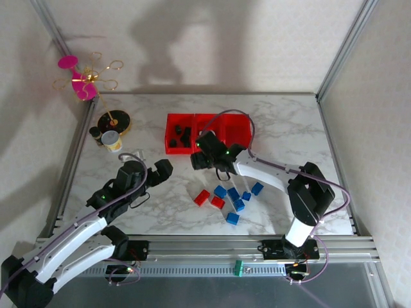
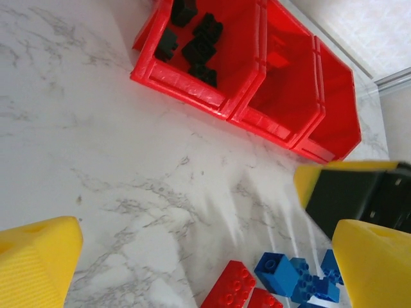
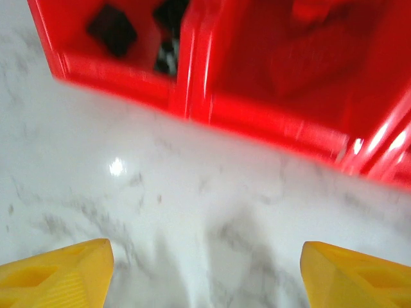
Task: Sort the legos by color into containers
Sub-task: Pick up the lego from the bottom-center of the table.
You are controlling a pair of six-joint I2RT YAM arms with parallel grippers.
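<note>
Three joined red containers (image 1: 236, 131) stand at the back centre of the table. The left bin (image 2: 192, 70) holds several black legos (image 2: 199, 42); what the other two hold I cannot make out. Loose on the marble are two red legos (image 1: 202, 197) and several blue legos (image 1: 233, 192), which the left wrist view shows as red (image 2: 231, 285) and blue (image 2: 279, 269). My right gripper (image 1: 204, 159) hangs open over bare marble just in front of the bins (image 3: 257, 115), nothing between its fingers (image 3: 58, 276). My left gripper (image 1: 164, 170) is wide open, left of the pile.
A black-and-gold disc stand (image 1: 113, 120) with a pink-and-gold ornament (image 1: 77, 80) sits at the back left, with a small cup (image 1: 112, 140) beside it. Metal frame posts border the table. The right gripper's yellow finger (image 2: 308, 183) shows at the right of the left wrist view.
</note>
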